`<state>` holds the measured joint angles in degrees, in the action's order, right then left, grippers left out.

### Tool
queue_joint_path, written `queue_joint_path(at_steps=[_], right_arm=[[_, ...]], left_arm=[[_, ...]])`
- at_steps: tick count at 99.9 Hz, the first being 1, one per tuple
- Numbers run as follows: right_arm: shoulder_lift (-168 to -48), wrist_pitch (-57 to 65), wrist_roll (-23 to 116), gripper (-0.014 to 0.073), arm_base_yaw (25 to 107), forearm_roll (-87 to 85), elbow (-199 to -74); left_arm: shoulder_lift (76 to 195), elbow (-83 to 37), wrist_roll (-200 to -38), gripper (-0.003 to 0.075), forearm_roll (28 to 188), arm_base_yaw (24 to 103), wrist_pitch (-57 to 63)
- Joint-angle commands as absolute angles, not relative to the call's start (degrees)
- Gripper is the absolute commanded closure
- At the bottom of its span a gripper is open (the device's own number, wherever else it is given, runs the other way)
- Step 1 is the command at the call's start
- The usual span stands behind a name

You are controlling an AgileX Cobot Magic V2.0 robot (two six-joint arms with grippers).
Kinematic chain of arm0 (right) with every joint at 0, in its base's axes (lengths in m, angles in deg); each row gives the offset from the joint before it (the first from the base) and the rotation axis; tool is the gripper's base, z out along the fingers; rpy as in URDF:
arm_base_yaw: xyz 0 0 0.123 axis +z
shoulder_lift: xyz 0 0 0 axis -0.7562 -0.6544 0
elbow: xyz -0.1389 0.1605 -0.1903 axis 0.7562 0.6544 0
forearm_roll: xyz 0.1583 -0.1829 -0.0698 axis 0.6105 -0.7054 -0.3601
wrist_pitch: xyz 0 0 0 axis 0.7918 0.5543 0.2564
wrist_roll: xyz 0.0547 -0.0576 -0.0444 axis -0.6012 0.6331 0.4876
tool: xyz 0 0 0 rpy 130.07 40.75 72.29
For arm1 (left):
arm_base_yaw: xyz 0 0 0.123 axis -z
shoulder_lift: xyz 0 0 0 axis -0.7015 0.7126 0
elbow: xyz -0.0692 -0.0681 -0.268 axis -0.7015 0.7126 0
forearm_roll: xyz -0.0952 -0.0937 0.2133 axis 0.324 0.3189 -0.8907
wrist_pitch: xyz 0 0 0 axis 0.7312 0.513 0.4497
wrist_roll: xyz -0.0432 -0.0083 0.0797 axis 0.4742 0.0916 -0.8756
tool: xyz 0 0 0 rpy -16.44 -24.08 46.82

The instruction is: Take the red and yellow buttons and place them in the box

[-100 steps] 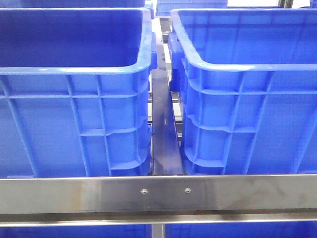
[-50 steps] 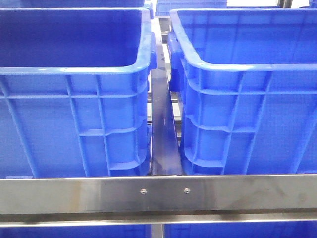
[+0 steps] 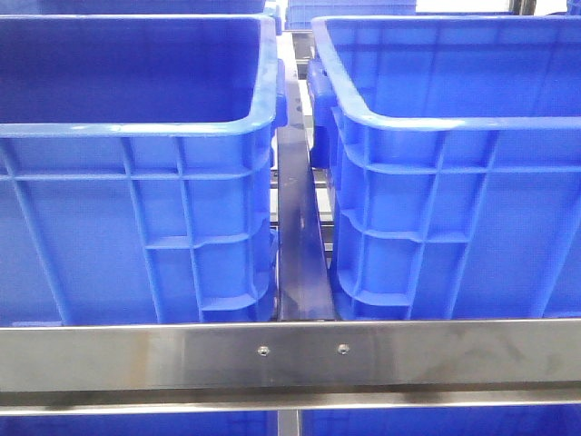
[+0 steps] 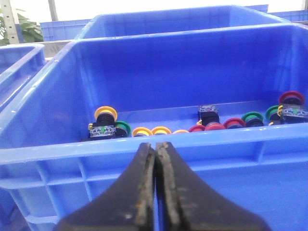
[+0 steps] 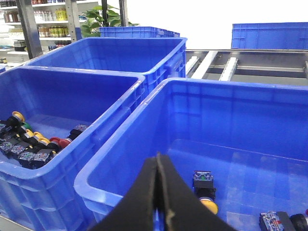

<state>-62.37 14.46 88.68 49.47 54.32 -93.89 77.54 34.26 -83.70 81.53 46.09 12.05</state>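
Observation:
In the left wrist view my left gripper [image 4: 156,147] is shut and empty, just outside the near wall of a blue bin [image 4: 144,144]. Inside lie several buttons: yellow ones [image 4: 105,113], red ones [image 4: 214,126], green ones [image 4: 252,117]. In the right wrist view my right gripper [image 5: 158,158] is shut and empty above the near rim of the right blue box [image 5: 110,188]. That box holds a yellow button [image 5: 208,206] with a black body, and another black part at its edge. The left bin of buttons [image 5: 36,149] shows beside it. No gripper shows in the front view.
The front view shows two tall blue bins, left [image 3: 136,209] and right [image 3: 454,200], with a dark gap [image 3: 298,236] between them and a steel rail [image 3: 290,354] across the front. More blue bins [image 5: 139,53] and a metal frame [image 5: 226,65] stand behind.
Nothing in the front view has visibly changed.

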Motion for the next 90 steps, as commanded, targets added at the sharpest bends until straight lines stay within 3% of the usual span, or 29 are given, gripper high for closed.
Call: queue_joint_path(at_steps=[1, 64, 78, 90], right_arm=[[-63.0, 13.2, 88.8, 0.0651, 49.4, 56.0, -95.4], [-63.0, 13.3, 88.8, 0.0651, 49.4, 56.0, -95.4], [-63.0, 7.6, 88.7, 0.0651, 49.3, 54.1, -95.4], [-62.6, 4.9, 76.4, 0.0651, 48.6, 39.8, -95.4]], left_arm=[[75.8, 37.2, -83.7, 0.0740, 81.5, 45.9, 17.0], [75.8, 37.2, -83.7, 0.0740, 81.5, 45.9, 17.0], [75.8, 37.2, -83.7, 0.0740, 81.5, 45.9, 17.0], [75.8, 37.2, -83.7, 0.0740, 81.5, 45.9, 17.0]])
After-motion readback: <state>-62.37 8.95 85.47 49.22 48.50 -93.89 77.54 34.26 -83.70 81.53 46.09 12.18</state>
